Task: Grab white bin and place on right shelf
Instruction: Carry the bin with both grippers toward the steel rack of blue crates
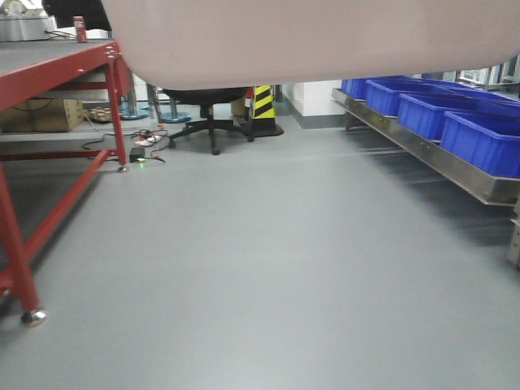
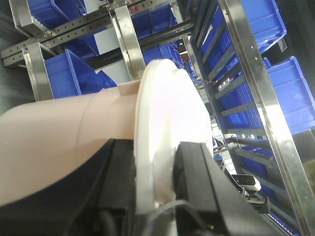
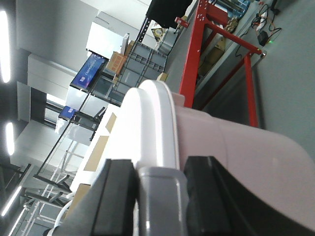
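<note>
the left pincer [image 2: 155, 150] was clamped on the rim of the glossy lid [image 2: 167, 103], one finger on each side. the right pincer [image 3: 160, 164] was closed about the grey handle [image 3: 157, 196] at the other end. between them the white bin [image 1: 309, 41] was held aloft, clear of the floor [image 1: 268, 268], its underside filling the top of the front view. the grab was judged done. the right shelf [image 1: 455, 175], lined with blue crates [image 1: 479, 138], was seen off to the right, apart from the bin, so carrying across and setting down were judged left.
</note>
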